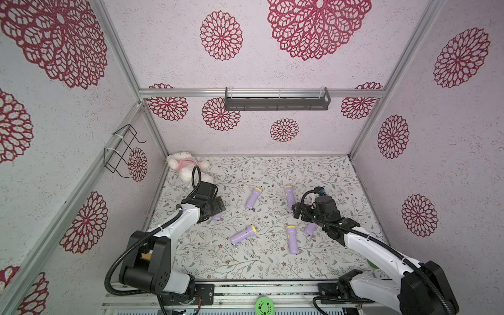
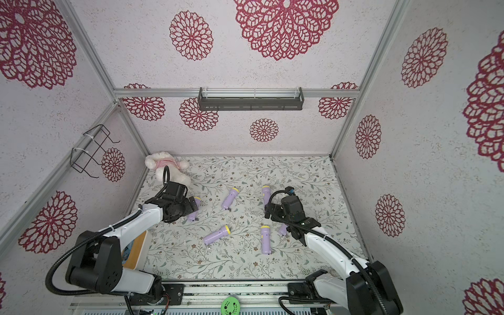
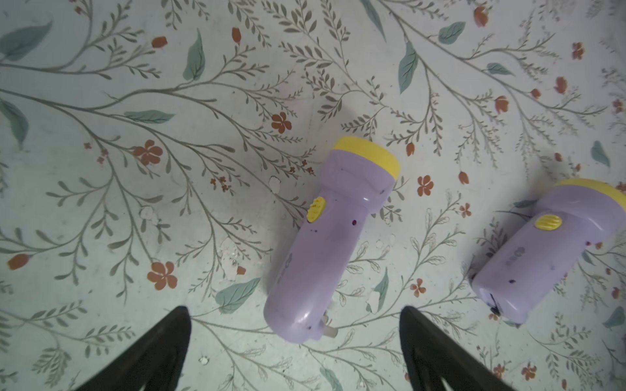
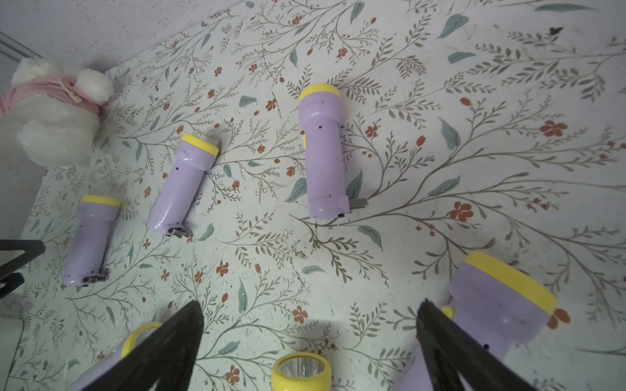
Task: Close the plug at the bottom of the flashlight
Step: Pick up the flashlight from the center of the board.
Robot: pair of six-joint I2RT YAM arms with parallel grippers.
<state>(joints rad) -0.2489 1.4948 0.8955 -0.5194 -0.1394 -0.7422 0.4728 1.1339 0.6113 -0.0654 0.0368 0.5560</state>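
In the far left corner of the flowered table (image 1: pixel 272 261) lies a white plush toy (image 1: pixel 185 166) with a pink cloth. Just in front of it the left gripper (image 3: pixel 294 308) is spread wide and holds nothing. In the left wrist view its dark fingers (image 3: pixel 152 352) stand on both sides of the bottom end of the leftmost flashlight (image 3: pixel 332 237), apart from it, and a small plug (image 3: pixel 330 331) sticks out from this end. More to the middle, other purple flashlights (image 1: pixel 243 234) lie flat on the table, apart from each other. Among them the far middle flashlight (image 4: pixel 323 152) shows its grey plug flap (image 4: pixel 358 203) turned outward. The right gripper (image 4: pixel 311 304) hangs above the table among them, also fully spread and empty. At the right, the last flashlight (image 1: pixel 310 229) is partly hidden under the right arm (image 1: pixel 368 244).
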